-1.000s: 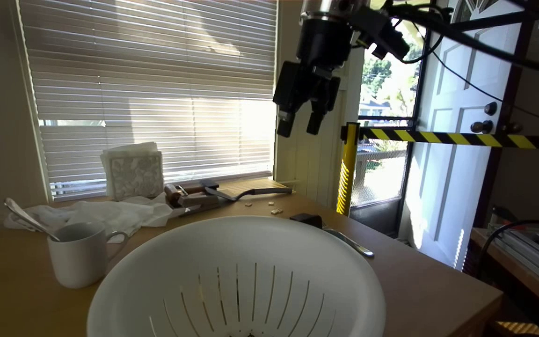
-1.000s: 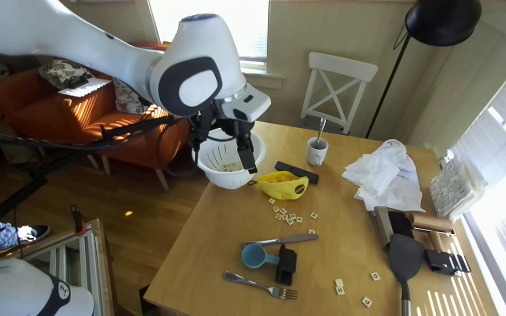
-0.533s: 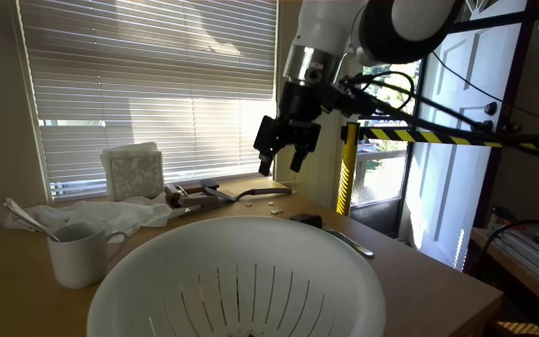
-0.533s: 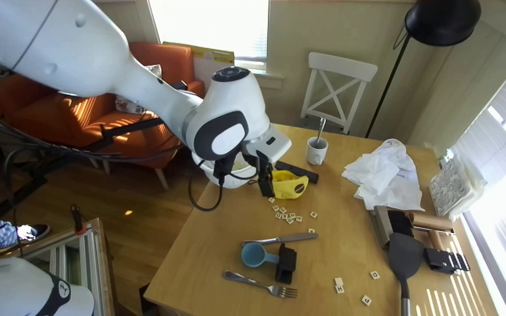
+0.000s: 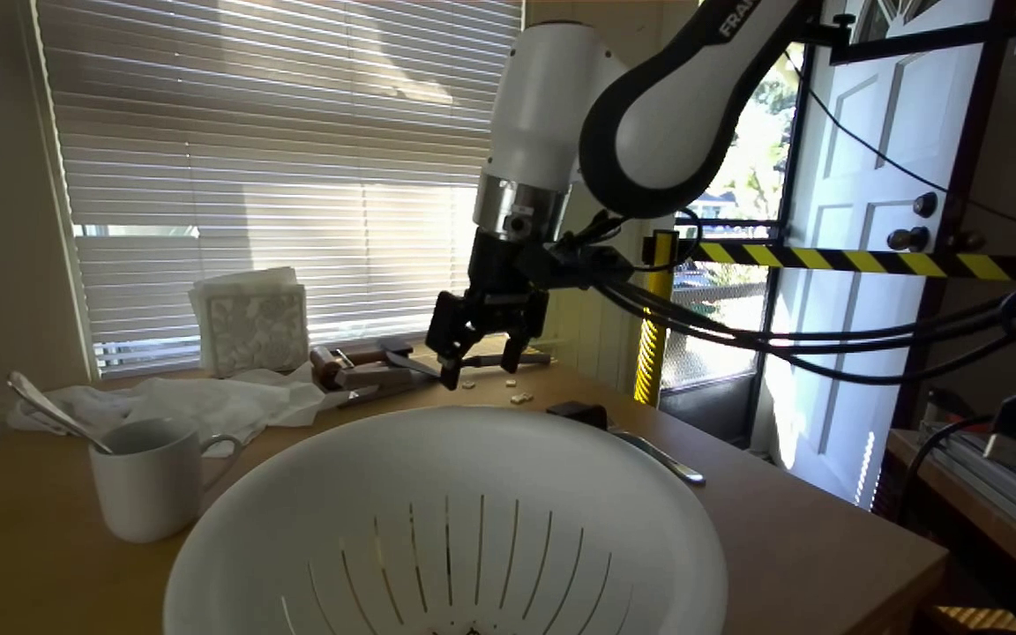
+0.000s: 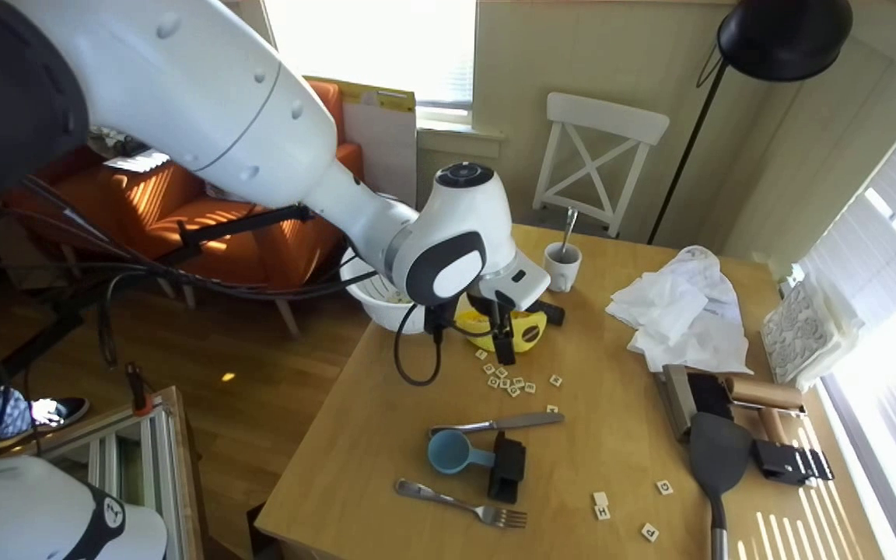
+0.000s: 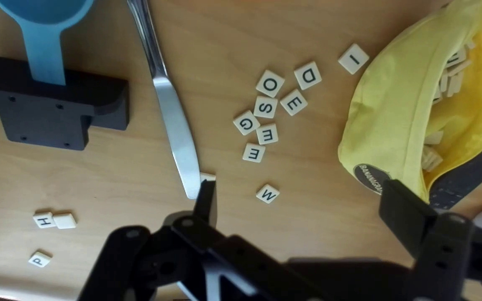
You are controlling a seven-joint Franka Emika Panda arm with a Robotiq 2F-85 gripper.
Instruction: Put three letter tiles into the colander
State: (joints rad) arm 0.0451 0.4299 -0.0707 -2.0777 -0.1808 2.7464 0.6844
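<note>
We see the gripper [image 7: 303, 200] hanging above the wooden table [image 6: 355, 459], its black fingers [image 7: 406, 215] spread wide apart and holding nothing. In the wrist view a lone tile [image 7: 267, 194] shows between them, lying on the table below. We find the colander [image 6: 386, 311] at the table's far left corner in an exterior view, where the arm [image 6: 246, 132] hides part of it, so we cannot make out all of its contents. Just to its right sits a yellow bag [image 7: 379, 108], its mouth gaping, with more tiles [image 7: 431, 159] in it. On the near side of the bag we have a loose cluster of letter tiles [image 7: 265, 107], among them S, O, D and G. Nearer lies a knife [image 7: 176, 125] with one tile [image 7: 208, 177] just beside its blade, then a blue scoop [image 7: 42, 50] with its handle at a black block [image 7: 52, 121], and nearest of all a fork [image 6: 460, 504]. To the fork's right we see an H tile [image 7: 44, 220] touching a blank-faced tile [image 7: 64, 221], and beyond these to the right a G tile [image 6: 664, 488], a P tile [image 6: 650, 533] and a spatula [image 6: 719, 455]. A white mug [image 6: 562, 271] stands on the far side, left of some crumpled white cloth or paper [image 6: 670, 311].
</note>
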